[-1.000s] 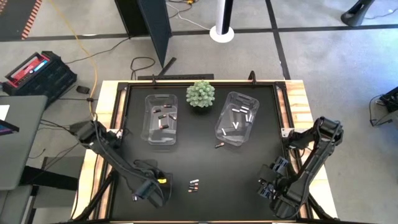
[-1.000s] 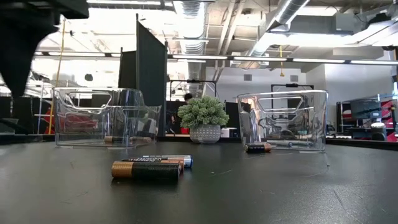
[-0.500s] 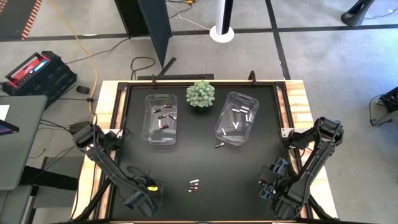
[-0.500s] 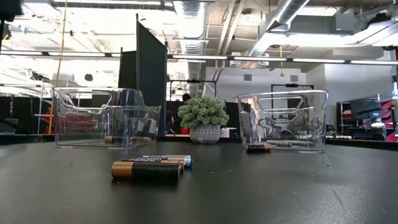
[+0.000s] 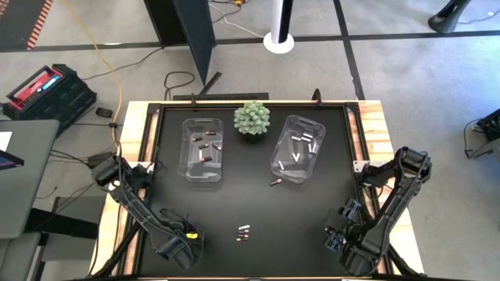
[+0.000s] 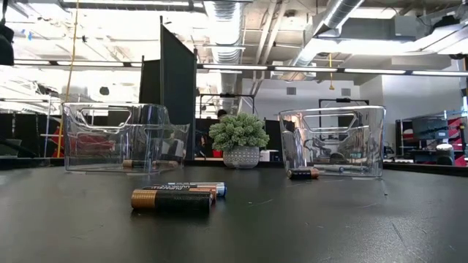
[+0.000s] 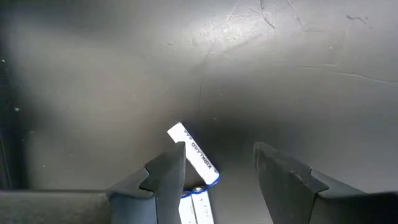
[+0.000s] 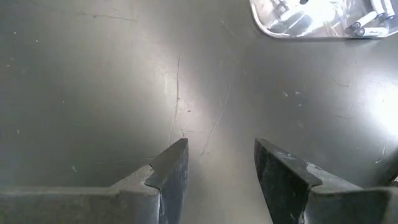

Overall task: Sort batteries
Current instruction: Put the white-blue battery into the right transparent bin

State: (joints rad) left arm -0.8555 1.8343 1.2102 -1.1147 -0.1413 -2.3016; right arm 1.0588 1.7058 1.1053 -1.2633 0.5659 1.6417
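Three pale batteries show in the left wrist view. One, a white cell with a blue end, lies on the black table beside one finger of my open left gripper. The other pale cells lie between the fingers, lower in the view. In the high view my left gripper is at the near left. Dark, copper-ended batteries lie at the near middle. A single battery lies in front of the right bin. My right gripper hangs open over bare table at the near right.
Two clear bins stand at the back. The left bin holds dark cells and the right bin holds pale ones. A green spiky plant sits in a pot between them. Bare table stretches between the bins and the loose batteries.
My left gripper has moved toward the table's near left corner and down, staying open. It has almost left the low view. The batteries and my right gripper have kept still.
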